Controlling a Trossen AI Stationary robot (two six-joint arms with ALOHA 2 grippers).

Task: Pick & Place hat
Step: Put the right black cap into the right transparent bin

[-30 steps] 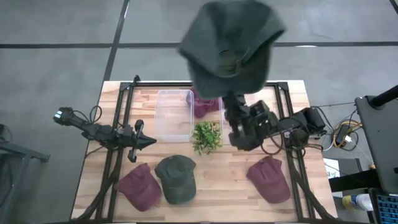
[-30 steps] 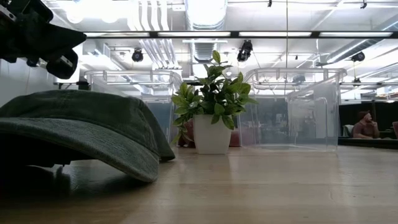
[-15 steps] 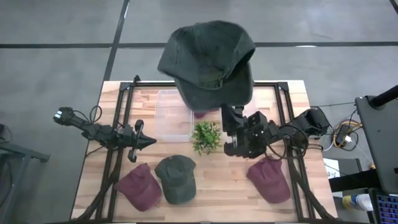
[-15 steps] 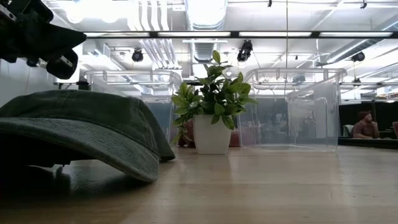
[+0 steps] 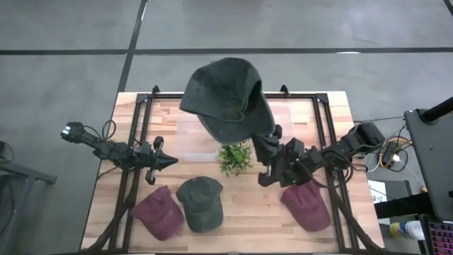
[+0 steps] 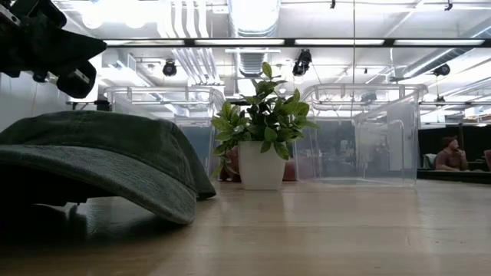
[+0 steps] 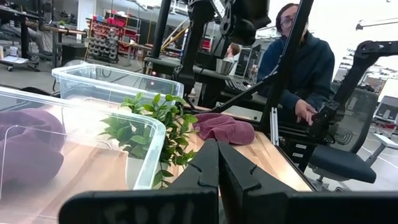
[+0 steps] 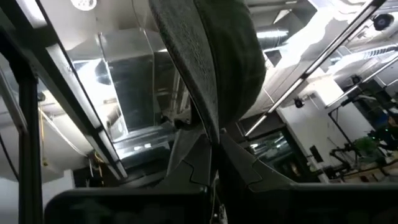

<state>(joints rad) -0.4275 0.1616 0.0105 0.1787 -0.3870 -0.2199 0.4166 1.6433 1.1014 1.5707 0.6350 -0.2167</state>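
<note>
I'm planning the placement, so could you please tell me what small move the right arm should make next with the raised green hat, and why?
Probably lower it: the right pincer, shut on the green hat, holds it high over the clear bin.

Bright overhead ceiling lights [image 6: 253,15] glare in the low view; the near green hat [image 6: 100,165] is blurred.

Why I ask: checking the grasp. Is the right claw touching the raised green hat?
Touching. The right wrist view shows the right claw shut on the green hat, the fabric pinched between its fingers.
</note>
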